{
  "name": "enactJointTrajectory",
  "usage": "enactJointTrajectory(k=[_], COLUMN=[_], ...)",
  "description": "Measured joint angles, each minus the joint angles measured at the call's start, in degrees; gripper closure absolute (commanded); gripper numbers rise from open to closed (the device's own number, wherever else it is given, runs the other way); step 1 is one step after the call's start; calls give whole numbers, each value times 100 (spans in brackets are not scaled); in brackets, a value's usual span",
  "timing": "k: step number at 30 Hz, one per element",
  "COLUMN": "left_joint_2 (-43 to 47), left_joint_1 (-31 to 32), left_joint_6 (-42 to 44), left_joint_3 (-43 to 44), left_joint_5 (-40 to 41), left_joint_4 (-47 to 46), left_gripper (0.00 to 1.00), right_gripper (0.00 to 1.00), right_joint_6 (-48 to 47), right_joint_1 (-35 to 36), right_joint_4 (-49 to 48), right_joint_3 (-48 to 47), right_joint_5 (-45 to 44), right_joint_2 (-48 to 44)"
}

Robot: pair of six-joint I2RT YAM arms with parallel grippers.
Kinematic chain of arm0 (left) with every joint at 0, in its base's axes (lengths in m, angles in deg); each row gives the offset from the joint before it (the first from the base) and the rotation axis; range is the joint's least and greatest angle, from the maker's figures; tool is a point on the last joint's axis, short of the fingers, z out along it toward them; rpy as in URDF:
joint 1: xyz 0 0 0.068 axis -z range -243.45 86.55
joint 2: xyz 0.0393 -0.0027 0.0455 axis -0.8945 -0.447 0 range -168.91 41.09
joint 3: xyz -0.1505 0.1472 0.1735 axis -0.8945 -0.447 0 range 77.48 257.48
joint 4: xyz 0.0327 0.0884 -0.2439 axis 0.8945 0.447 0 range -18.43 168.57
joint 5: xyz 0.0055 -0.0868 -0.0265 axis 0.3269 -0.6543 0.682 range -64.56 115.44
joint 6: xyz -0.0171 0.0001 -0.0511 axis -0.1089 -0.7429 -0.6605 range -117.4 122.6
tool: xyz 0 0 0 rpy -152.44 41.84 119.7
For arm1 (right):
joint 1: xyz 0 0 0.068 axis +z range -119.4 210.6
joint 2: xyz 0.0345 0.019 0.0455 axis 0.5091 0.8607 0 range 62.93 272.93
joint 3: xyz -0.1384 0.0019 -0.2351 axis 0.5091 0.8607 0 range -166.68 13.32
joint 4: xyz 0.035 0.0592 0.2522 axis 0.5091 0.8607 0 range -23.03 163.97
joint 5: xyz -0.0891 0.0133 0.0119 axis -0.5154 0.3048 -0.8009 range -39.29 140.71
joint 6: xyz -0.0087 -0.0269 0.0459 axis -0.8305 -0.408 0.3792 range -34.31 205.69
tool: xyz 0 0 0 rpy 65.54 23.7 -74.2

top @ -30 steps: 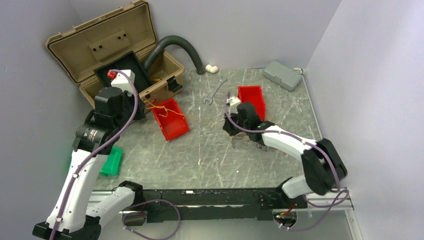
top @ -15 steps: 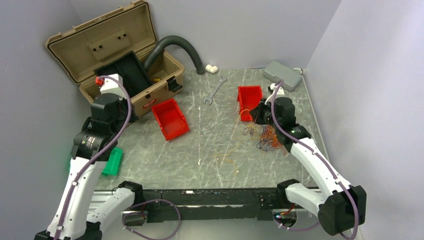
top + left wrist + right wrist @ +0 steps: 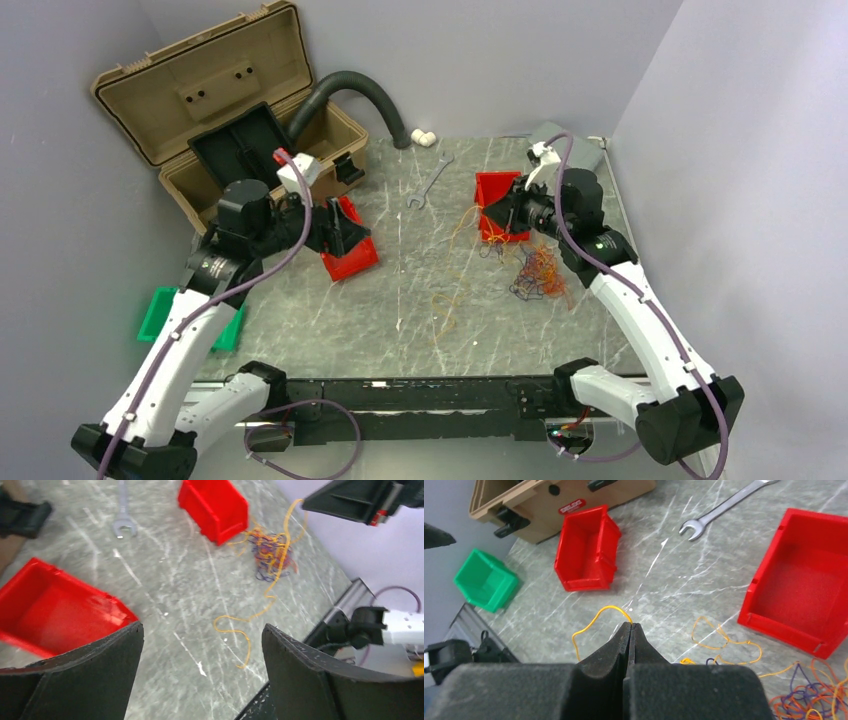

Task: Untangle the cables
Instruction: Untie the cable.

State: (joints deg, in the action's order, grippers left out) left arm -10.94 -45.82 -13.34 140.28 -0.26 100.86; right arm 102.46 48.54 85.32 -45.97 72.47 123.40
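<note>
Nearest, a yellow strand (image 3: pixel 611 607) trails across the table (image 3: pixel 400 330) from the cables (image 3: pixel 538 276), a knot lying just in front of the far red bin (image 3: pixel 497 188). The right gripper (image 3: pixel 630 625) is pinched together on that strand, so the step looks like drawing one wire free. The left gripper (image 3: pixel 202 627) hangs spread and empty. Next it probably needs to pin the knot. The crossings inside the knot are too fine to make out.

A grey marbled tabletop (image 3: pixel 400 300) is seen. At its far left corner a tan toolbox (image 3: pixel 200 90) is stood open, with a grey corrugated hose (image 3: pixel 350 85) curved behind it. A wrench (image 3: pixel 430 180) is laid between the left red bin (image 3: pixel 355 258) and the right red bin (image 3: pixel 495 190). A green bin (image 3: pixel 160 308) is set at the left edge.
</note>
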Motion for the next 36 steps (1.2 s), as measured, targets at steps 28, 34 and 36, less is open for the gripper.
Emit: enactJointTrajectory(k=[28, 34, 36], left_joint_2=[-1408, -1637, -1683], left_joint_1=[1705, 1812, 1821], left_joint_6=[-339, -339, -330], left_joint_3=[-1080, -1080, -1080], left_joint_5=[-570, -778, -822], left_joint_4=[-2677, -3042, -3130], left_gripper=[8, 14, 16], right_gripper=[100, 100, 100], right_joint_6=[-116, -116, -116], right_joint_1=[804, 804, 804], right_joint_4=[-144, -168, -170], right_joint_3=[730, 730, 730], right_joint_5=[1231, 1298, 1314], right_joint_2=[345, 343, 343])
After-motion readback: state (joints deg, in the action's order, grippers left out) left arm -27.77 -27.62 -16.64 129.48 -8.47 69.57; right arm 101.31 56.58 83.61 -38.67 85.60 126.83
